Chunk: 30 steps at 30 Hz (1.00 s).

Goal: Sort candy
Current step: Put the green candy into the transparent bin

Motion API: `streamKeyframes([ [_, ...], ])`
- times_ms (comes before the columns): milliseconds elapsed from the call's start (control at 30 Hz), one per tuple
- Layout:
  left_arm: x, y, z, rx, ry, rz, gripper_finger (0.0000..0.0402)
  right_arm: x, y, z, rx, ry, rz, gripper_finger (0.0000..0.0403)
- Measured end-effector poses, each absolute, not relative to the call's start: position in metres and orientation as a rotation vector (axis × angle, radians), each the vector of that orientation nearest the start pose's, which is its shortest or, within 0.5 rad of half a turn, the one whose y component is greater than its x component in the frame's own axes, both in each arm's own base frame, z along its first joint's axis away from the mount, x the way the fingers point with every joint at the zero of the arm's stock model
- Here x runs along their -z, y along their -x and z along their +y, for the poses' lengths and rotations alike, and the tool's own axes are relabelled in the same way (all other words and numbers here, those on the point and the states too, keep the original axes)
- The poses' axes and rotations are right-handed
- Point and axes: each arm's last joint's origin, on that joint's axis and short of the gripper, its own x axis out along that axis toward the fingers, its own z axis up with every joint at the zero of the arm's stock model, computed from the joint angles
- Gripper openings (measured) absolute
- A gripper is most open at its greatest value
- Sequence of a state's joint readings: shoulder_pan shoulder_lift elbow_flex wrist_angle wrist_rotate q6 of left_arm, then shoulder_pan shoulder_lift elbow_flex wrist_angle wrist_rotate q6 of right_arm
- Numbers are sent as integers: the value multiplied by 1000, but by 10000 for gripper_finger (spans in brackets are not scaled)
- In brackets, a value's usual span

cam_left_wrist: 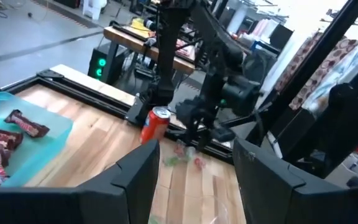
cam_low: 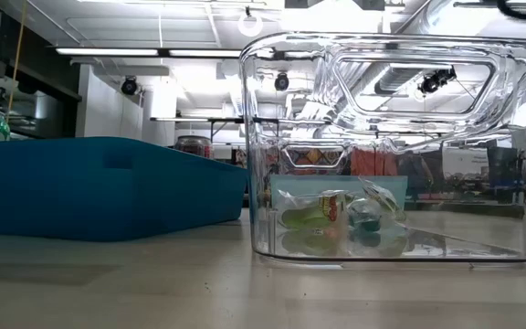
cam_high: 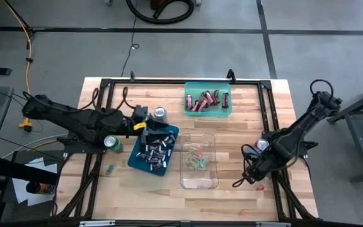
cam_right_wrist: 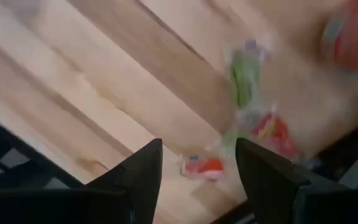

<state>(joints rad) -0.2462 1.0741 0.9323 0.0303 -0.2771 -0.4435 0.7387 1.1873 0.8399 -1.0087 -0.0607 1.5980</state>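
Wooden counter (cam_high: 232,135) carries everything; a clear bin (cam_high: 198,161) at its middle holds green-and-red candy (cam_high: 196,159); a blue tray (cam_high: 154,150) holds dark mini bars (cam_high: 154,151); a teal tray (cam_high: 208,99) holds red bars (cam_high: 204,101); left end effector (cam_high: 149,125) hangs spread over the blue tray; right end effector (cam_high: 246,178) stands spread over loose sweets (cam_right_wrist: 260,127).

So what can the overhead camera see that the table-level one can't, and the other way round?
Only the high view shows both arms, the left gripper over the blue tray, the right gripper open above loose sweets, and the green tray of red bars. Only the low view shows the room's ceiling lights. Both show the blue tray and the clear bin holding small green-and-red sweets.
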Motion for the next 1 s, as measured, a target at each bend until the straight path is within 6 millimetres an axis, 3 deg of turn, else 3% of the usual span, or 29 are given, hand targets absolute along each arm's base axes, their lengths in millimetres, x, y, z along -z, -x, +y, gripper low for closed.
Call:
streamKeyframes([
  [167,-349,-234,-52,-57,413,101,193,-204,-137,129,601,-892,1465,199],
  [300,-347,-236,-52,-60,410,111,193,-192,-140,127,693,-836,1495,199],
  [533,-347,-237,-52,-59,410,110,193,-175,-152,131,708,-731,1537,199],
  [700,-347,-237,-52,-60,410,110,193,-169,-151,128,776,-654,1547,196],
  [1000,-347,-237,-52,-60,410,111,193,-174,-153,130,809,-678,1549,181],
])
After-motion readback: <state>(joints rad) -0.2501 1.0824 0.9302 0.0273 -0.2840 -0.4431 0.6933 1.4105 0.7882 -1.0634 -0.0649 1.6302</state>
